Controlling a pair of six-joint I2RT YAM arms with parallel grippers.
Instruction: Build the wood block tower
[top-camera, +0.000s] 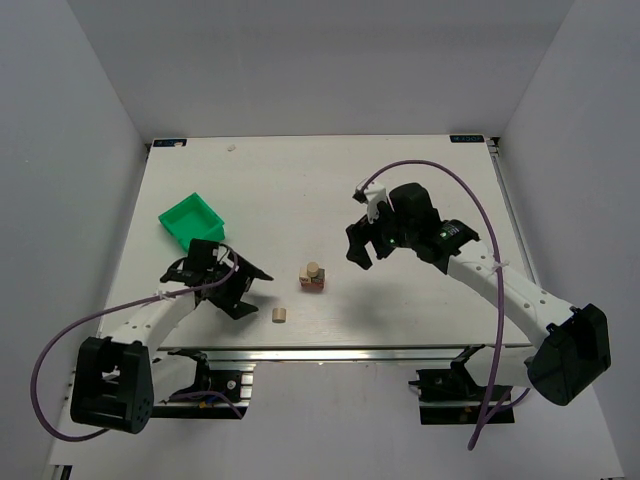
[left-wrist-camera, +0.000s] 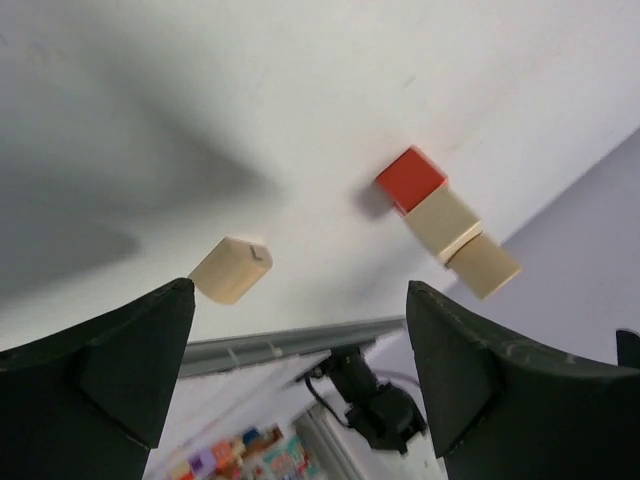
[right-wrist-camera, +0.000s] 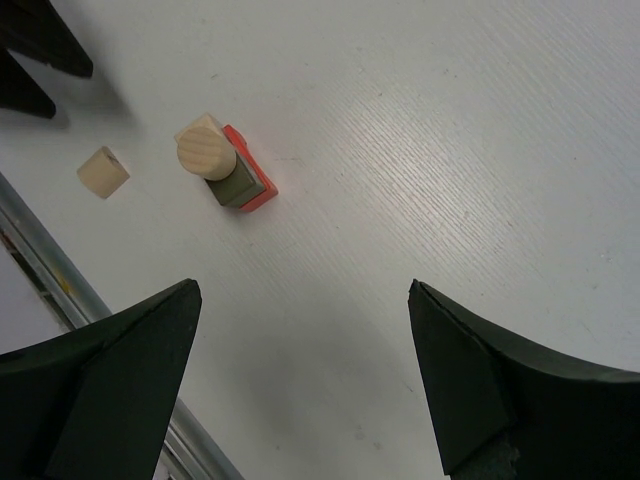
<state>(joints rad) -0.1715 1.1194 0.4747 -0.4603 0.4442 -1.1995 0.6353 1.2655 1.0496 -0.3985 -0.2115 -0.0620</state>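
The wood block tower (top-camera: 312, 277) stood upright, with a red base, a grey-brown cube and pale pieces on top. The left gripper (top-camera: 250, 290) hung well to the tower's left, its fingers spread wide with nothing between them. A loose pale block (top-camera: 280, 315) lay between that gripper and the tower, touching neither. The right gripper (top-camera: 368, 252) hovered near the tower's right, jaws wide and empty.

On the white table (top-camera: 420, 170) a green bin (top-camera: 190, 218) sits at the left, a pale scrap (top-camera: 231, 147) near the far edge.
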